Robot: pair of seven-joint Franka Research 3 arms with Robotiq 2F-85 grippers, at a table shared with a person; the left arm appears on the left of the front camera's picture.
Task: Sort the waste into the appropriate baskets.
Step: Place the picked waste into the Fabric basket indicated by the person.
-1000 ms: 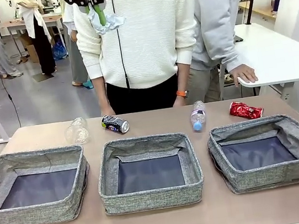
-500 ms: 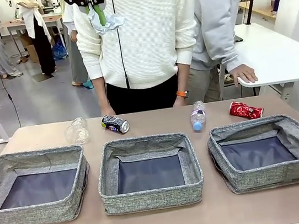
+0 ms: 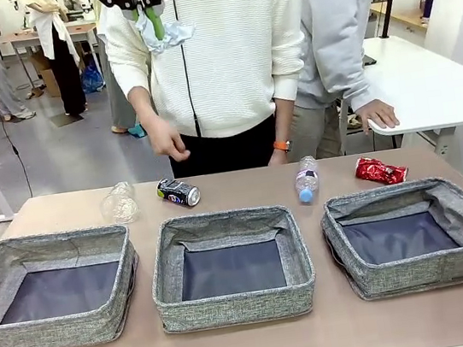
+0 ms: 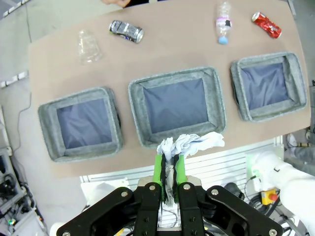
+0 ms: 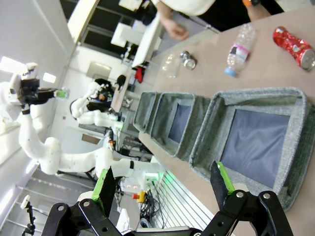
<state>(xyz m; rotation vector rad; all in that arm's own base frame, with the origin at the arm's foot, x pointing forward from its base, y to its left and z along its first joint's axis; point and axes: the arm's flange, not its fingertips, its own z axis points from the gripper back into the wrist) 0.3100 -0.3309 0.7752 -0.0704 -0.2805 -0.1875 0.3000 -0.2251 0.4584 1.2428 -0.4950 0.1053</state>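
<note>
One clear plastic bottle [image 3: 306,179] lies flat, blue cap [image 3: 304,195] toward the baskets [image 3: 390,196].

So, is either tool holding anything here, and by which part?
The left tool pinches the crumpled white tissue by one end; the right tool is open and empty.

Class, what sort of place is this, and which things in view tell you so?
Probably a robotics lab: the left end effector grips a crumpled tissue above three grey baskets; white workbenches and a floor cable lie beyond.
</note>
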